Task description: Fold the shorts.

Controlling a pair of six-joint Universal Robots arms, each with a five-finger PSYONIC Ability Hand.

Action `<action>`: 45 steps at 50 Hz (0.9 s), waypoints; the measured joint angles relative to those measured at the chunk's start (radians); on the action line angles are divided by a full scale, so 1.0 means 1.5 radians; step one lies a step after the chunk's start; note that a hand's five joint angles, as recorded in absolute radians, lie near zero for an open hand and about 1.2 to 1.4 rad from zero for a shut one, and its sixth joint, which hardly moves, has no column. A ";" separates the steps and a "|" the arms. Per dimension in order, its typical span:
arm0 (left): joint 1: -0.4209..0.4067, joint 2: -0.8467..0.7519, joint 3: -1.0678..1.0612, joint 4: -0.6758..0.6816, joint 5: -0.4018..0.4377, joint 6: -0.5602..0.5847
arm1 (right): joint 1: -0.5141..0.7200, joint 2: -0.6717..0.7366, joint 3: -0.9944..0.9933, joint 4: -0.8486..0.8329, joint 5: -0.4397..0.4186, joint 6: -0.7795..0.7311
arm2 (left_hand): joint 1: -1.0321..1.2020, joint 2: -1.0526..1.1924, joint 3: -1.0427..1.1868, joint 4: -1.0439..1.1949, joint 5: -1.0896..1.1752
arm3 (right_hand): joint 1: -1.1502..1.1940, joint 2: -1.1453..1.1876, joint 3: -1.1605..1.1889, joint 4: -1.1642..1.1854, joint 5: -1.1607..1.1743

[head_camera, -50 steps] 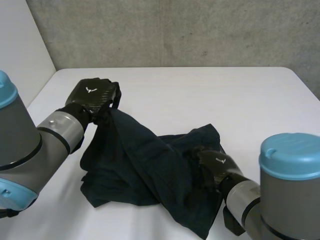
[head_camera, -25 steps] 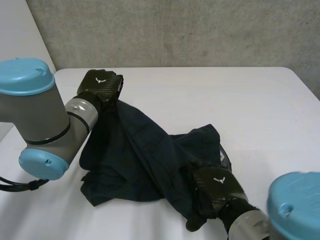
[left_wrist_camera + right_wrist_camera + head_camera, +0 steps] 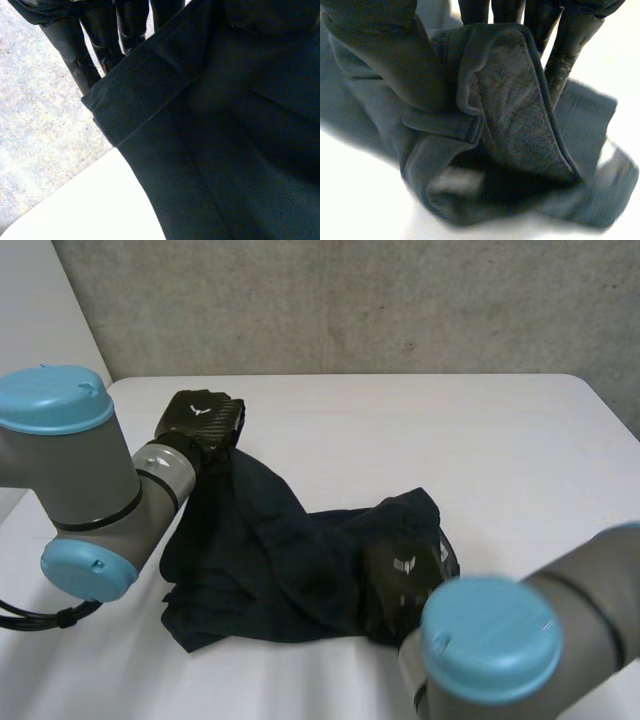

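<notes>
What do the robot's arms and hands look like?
The left arm and right arm are thick grey tubes with round light-blue caps. The left hand and right hand are black, weave-patterned shells, each with a small white logo.

A white table [image 3: 400,430] stands before a grey concrete wall [image 3: 350,300].
</notes>
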 measured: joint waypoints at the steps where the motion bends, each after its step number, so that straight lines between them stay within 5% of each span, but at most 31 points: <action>1: 0.000 0.001 0.000 0.000 0.000 0.000 | -0.007 -0.004 -0.007 -0.002 -0.004 -0.014 | 0.000 0.000 0.000 0.000 0.000 | 0.000 0.000 0.000 0.000 0.000; 8: 0.003 0.017 -0.001 -0.016 0.003 0.005 | -0.139 -0.047 -0.135 0.015 -0.088 -0.241 | 0.000 0.000 0.000 0.000 0.000 | 0.000 0.000 0.000 0.001 0.000; 14: 0.006 0.043 -0.001 -0.056 0.005 0.007 | -0.220 -0.023 -0.323 0.174 -0.158 -0.435 | 0.000 0.000 0.000 0.000 0.000 | 0.000 0.000 0.000 0.003 0.000; 19: 0.004 0.053 -0.004 -0.074 0.006 0.007 | -0.227 0.006 -0.396 0.274 -0.171 -0.469 | 0.000 0.000 0.000 0.000 0.000 | 0.000 0.000 0.000 0.003 0.000; 20: 0.000 0.060 -0.010 -0.099 0.006 0.007 | -0.226 0.051 -0.463 0.387 -0.190 -0.487 | 0.000 0.000 0.000 0.000 0.000 | 0.000 0.000 0.000 0.003 0.000; 26: -0.004 0.042 -0.013 -0.115 0.006 0.019 | -0.219 0.117 -0.495 0.444 -0.236 -0.485 | 0.000 0.000 0.000 0.000 0.000 | 0.000 0.000 0.000 0.003 0.001; 38: 0.004 -0.111 0.180 -0.018 -0.026 0.111 | -0.223 0.236 -0.632 0.161 -0.236 -0.490 | 0.000 0.001 0.001 0.000 0.000 | 0.000 0.000 0.000 0.003 0.010; 45: 0.005 -0.096 0.273 0.284 -0.033 0.128 | -0.255 0.221 -0.710 -0.203 -0.224 -0.478 | 0.000 0.002 0.001 0.000 0.000 | 0.000 0.000 0.000 0.003 0.010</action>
